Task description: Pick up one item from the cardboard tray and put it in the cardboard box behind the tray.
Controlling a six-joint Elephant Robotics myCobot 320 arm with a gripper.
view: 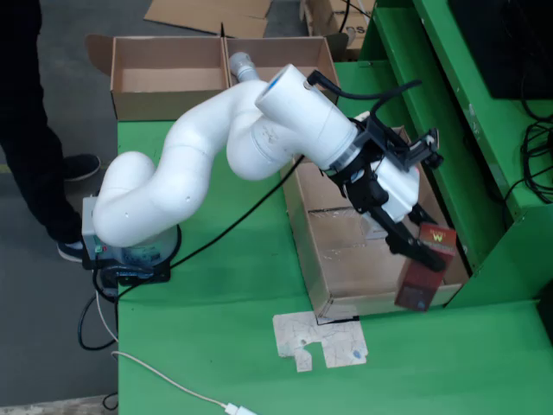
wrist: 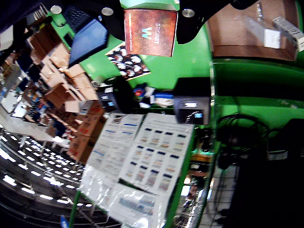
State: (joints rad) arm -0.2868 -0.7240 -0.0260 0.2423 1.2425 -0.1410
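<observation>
My gripper [view: 422, 249] is shut on a dark red box [view: 421, 284] marked with a "W". The box hangs tilted above the near right corner of the cardboard tray [view: 346, 268]. In the wrist view the same red box [wrist: 152, 33] sits at the top between my black fingers [wrist: 107, 21]. Part of the tray [wrist: 237, 45] shows at the upper right with a clear packet [wrist: 259, 29] and a small carton [wrist: 289, 29] in it. Two open cardboard boxes [view: 164, 73] [view: 298, 59] stand side by side at the far end of the green table [view: 233, 346].
A flat cardboard scrap [view: 320, 339] lies in front of the tray. Black and white cables [view: 155, 372] trail off the arm's base [view: 130, 255]. Green shelving [view: 484, 130] rises right of the tray. A person's leg [view: 30, 130] is at the left edge.
</observation>
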